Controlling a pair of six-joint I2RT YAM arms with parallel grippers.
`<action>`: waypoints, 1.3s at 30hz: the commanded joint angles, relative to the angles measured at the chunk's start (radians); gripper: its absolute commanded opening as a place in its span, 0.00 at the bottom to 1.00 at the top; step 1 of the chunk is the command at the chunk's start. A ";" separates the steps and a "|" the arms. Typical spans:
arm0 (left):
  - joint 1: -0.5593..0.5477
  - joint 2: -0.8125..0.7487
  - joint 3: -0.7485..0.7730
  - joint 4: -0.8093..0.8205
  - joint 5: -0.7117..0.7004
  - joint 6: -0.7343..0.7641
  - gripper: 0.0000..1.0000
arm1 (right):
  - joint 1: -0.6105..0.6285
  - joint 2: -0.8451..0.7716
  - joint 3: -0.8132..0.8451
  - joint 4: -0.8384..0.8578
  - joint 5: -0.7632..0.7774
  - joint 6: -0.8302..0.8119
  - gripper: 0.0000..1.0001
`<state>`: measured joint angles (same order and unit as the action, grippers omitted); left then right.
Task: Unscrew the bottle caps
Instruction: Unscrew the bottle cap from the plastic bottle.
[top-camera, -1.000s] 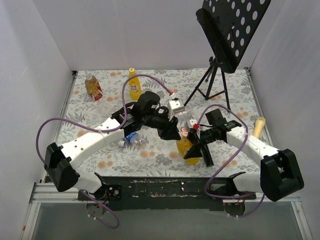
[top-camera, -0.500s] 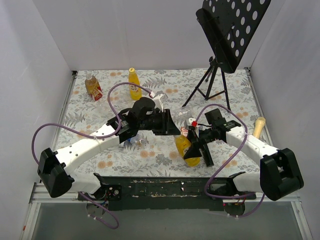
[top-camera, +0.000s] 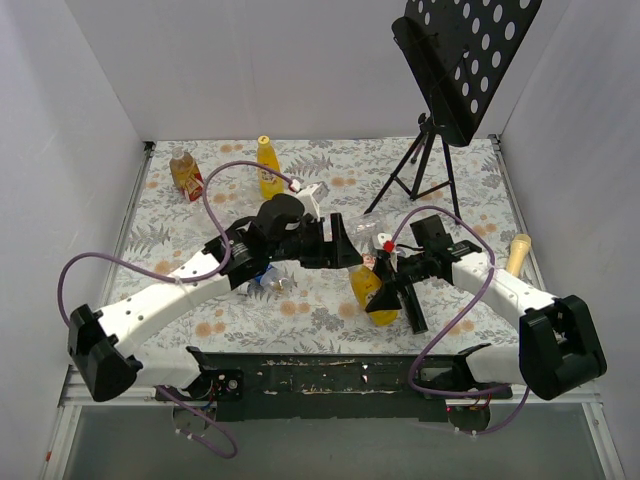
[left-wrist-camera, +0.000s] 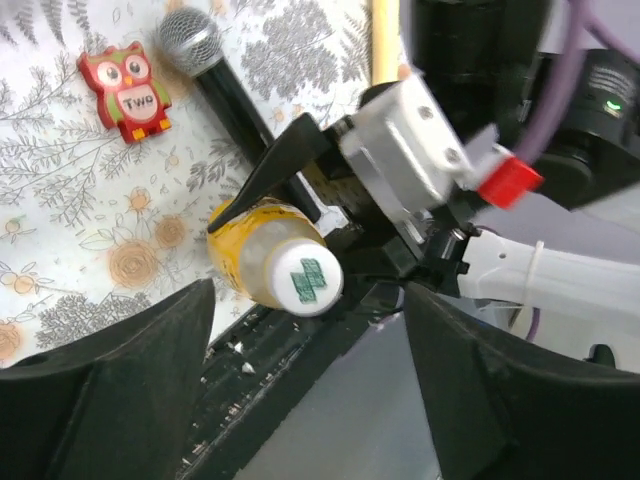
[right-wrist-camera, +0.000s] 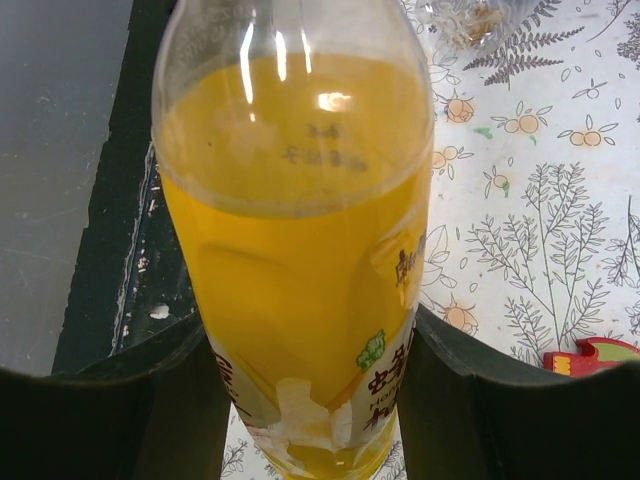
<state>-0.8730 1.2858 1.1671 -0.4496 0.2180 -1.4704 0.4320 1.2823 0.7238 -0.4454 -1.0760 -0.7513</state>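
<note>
At the near edge, right of centre, the right gripper (right-wrist-camera: 305, 335) is clamping the yellow juice bottle (right-wrist-camera: 300, 200) by its body, probably to brace it against twisting. The bottle is leaning, its long axis tilting up and far-left. Its white cap (left-wrist-camera: 308, 277) is facing the left gripper (top-camera: 342, 245), whose fingers are standing spread either side of it, gripping nothing.

The table (top-camera: 330, 170) is viewed from high above, arm bases at 6 o'clock. The yellow bottle (top-camera: 368, 292) at centre is held by the right gripper alone. In the left wrist view the yellow bottle (left-wrist-camera: 250, 250) is seen top-end-on, near. In the right wrist view the yellow bottle (right-wrist-camera: 300, 280) is framed very close, along its side.
</note>
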 joint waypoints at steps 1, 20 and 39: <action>0.000 -0.170 -0.030 0.018 0.043 0.333 0.83 | -0.006 0.008 0.039 0.013 -0.062 -0.023 0.15; 0.000 -0.016 -0.093 0.155 0.419 1.173 0.72 | -0.006 0.052 0.072 -0.144 -0.067 -0.224 0.18; 0.000 -0.008 -0.092 0.227 0.406 1.093 0.42 | -0.002 0.063 0.085 -0.164 -0.073 -0.240 0.18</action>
<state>-0.8742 1.3003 1.0374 -0.2508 0.6132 -0.3584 0.4271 1.3464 0.7574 -0.6041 -1.0756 -0.9768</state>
